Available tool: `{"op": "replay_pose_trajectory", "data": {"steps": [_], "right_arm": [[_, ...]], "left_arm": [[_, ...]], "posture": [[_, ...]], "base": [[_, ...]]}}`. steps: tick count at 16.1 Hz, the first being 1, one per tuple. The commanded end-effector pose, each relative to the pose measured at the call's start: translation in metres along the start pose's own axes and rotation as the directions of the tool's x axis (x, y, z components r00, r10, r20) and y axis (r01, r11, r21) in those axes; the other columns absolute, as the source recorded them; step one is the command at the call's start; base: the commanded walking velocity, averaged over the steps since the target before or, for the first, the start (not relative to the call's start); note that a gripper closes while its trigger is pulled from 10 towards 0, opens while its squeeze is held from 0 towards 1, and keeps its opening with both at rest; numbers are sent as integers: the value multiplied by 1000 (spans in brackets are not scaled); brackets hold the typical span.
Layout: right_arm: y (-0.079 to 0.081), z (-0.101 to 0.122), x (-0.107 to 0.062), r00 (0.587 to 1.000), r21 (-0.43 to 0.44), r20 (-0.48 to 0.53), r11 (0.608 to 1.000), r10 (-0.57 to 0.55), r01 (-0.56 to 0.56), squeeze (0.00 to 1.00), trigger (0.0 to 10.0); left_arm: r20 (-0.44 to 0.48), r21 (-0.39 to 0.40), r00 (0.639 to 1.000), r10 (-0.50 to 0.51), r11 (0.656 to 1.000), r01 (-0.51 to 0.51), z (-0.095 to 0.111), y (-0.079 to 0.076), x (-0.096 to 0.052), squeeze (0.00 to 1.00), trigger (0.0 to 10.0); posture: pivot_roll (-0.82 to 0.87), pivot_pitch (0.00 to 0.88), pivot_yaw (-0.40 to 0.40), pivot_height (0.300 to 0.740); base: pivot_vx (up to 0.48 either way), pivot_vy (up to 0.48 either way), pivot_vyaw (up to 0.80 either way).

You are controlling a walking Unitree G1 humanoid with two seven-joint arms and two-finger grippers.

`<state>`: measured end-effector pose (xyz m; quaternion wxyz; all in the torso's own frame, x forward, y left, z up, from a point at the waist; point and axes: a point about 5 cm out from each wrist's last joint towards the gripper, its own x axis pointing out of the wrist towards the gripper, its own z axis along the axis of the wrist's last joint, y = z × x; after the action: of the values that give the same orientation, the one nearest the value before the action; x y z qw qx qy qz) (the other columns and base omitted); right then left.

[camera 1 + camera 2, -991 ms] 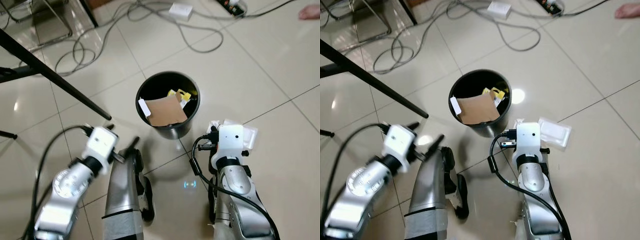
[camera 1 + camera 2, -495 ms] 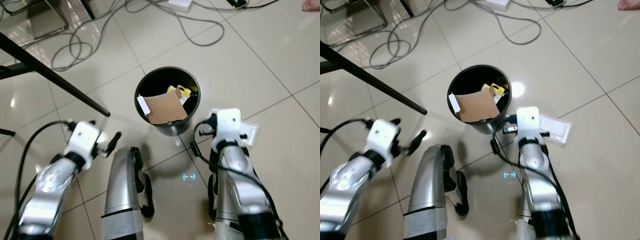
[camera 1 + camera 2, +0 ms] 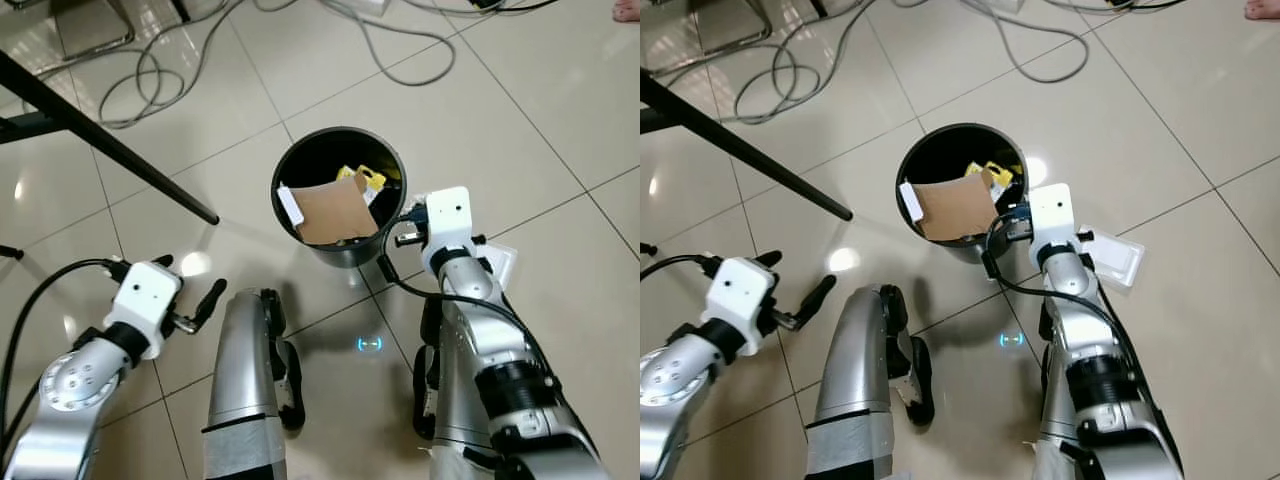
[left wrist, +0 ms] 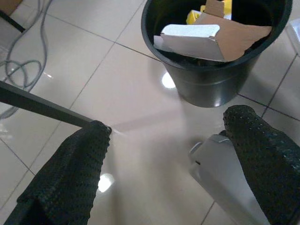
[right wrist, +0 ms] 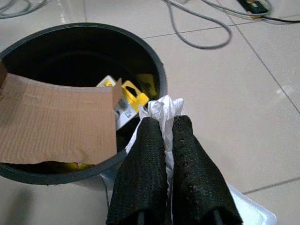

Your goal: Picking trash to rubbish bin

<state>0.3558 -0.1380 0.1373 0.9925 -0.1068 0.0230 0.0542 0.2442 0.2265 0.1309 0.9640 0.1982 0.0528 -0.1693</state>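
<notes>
Crumpled white plastic trash (image 5: pixel 161 112) is pinched between the two black fingers (image 5: pixel 145 178) of the right gripper (image 5: pixel 164 136), which are closed tightly on it so that the bunched top of the plastic sticks out past the fingertips. The piece hangs just at the rim of the black rubbish bin (image 3: pixel 290 165), on the bin's right side, at the edge of the opening rather than inside it. In the head views the right arm's white wrist block (image 3: pixel 447 220) sits right against the bin's outer wall.

Inside the bin lie a large sheet of brown cardboard (image 3: pixel 335 212) with a white flap (image 3: pixel 290 205) at its left end, and some yellow packaging (image 3: pixel 362 182) toward the far side. A flat clear plastic piece (image 3: pixel 1118 265) lies on the floor just to the right of the right arm.

The left gripper (image 3: pixel 185 300) hovers low over the tiled floor (image 3: pixel 520 130) to the left of the bin and well apart from it; its fingers (image 4: pixel 70 173) are spread wide with nothing between them. One silver leg (image 3: pixel 245 390) of the robot stands between the two arms, just in front of the bin.

A black bar (image 3: pixel 110 150) runs diagonally across the floor to the bin's left, ending close to it. Grey cables (image 3: pixel 150 80) loop over the tiles beyond the bin
</notes>
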Motion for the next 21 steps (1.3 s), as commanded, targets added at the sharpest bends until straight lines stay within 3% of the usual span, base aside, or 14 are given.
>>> {"op": "replay_pose_trajectory", "data": {"steps": [1, 3, 8, 12, 15, 16, 17, 21], "right_arm": [[4, -11, -1, 999, 15, -26, 999, 34, -33, 0, 10000], [-4, -12, 6, 999, -42, -32, 998, 42, -44, 0, 10000], [-5, 0, 22, 996, -220, 8, 972, 87, -83, 0, 10000], [-8, 7, 31, 997, -240, 10, 968, 72, -67, 0, 10000], [1, 15, 36, 995, -238, 28, 967, 95, -86, 0, 10000], [11, 20, 39, 992, -233, 44, 967, 119, -106, 0, 10000], [25, 27, 41, 985, -211, 67, 967, 162, -145, 0, 10000], [43, 30, 41, 975, -199, 72, 961, 208, -190, 0, 10000]], "left_arm": [[-33, -19, 999, -3, 1000, 2, -4, 5, -10, 0, 10000], [-23, -35, 1000, -17, 999, 17, 2, 8, -14, 0, 10000], [17, -88, 998, -53, 995, 55, 23, -3, -24, 0, 10000], [5, -78, 999, -44, 996, 44, 29, 1, -34, 0, 10000], [-11, -87, 1000, -23, 996, 22, 34, 6, -41, 0, 10000], [-17, -137, 1000, -8, 991, 6, 38, 7, -45, 0, 10000], [-17, -129, 1000, -10, 992, 8, 40, 6, -48, 0, 10000], [-27, -126, 1000, -2, 992, -2, 43, 6, -54, 0, 10000]], "posture": [[216, 515, 162, 524], [237, 525, 162, 524], [293, 545, 162, 524], [352, 558, 174, 524], [379, 565, 177, 524], [394, 569, 178, 524], [414, 574, 177, 524], [431, 582, 174, 524]], "base": [[0, 0, 0], [0, 0, 0], [0, 0, 0], [0, 0, 0], [0, 0, 0], [0, 0, 0], [0, 0, 0], [0, 0, 0]]}}
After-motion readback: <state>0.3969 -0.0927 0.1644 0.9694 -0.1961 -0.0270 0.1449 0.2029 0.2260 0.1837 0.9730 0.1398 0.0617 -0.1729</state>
